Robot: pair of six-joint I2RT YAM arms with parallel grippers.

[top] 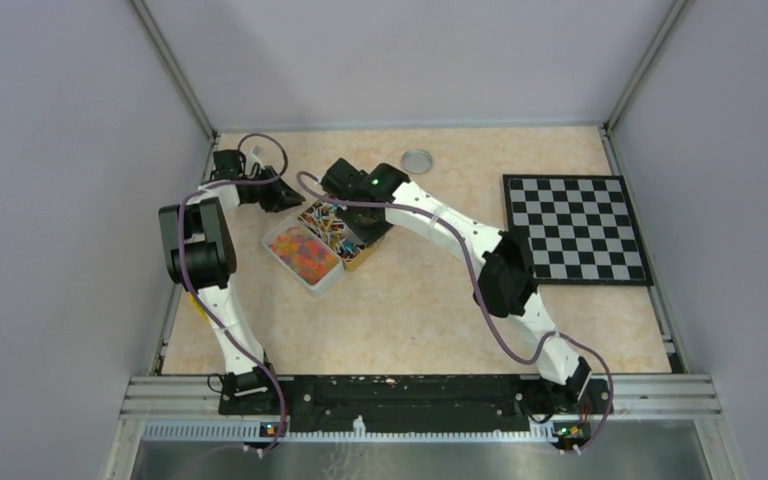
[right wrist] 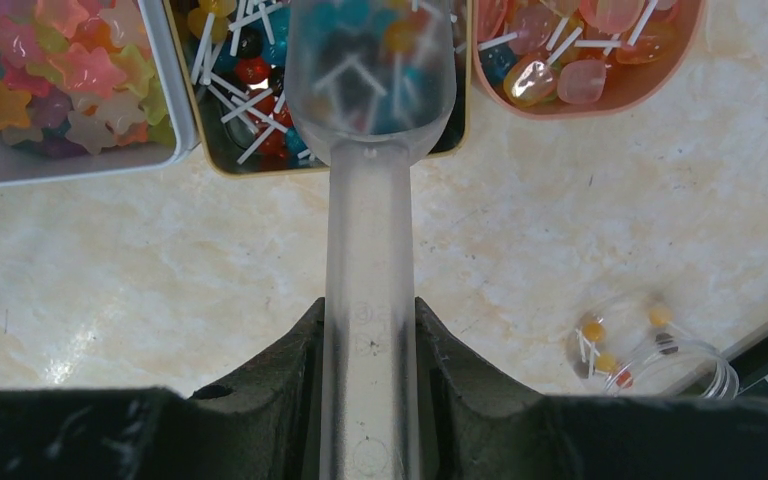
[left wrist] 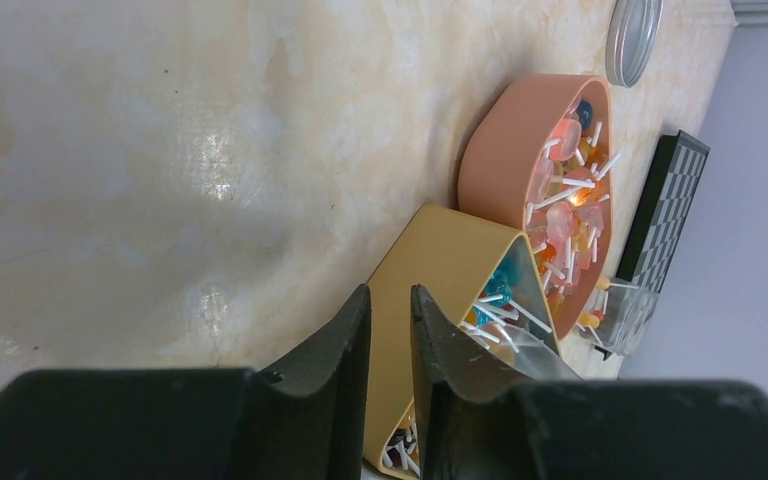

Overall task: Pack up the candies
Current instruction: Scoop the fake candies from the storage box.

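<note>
The candies [right wrist: 50, 80] are small star-shaped sweets in pink, orange and yellow, heaped in a white tray [top: 332, 283]. Beside it stands a mustard-yellow box [left wrist: 440, 270] of stick lollipops [right wrist: 245, 70], then a salmon bowl [left wrist: 495, 150] of pale lollipops. My right gripper [right wrist: 370, 310] is shut on the handle of a clear plastic scoop [right wrist: 370, 90], whose bowl hangs over the yellow box. Whether sweets lie in the scoop I cannot tell. My left gripper [left wrist: 390, 295] is slightly open by the yellow box's wall, both fingers outside.
A small clear jar [right wrist: 650, 350] with a few lollipops lies on the table right of the scoop. Its metal lid [top: 417, 160] lies at the back. A chessboard [top: 575, 228] fills the right side. Grey walls enclose the table.
</note>
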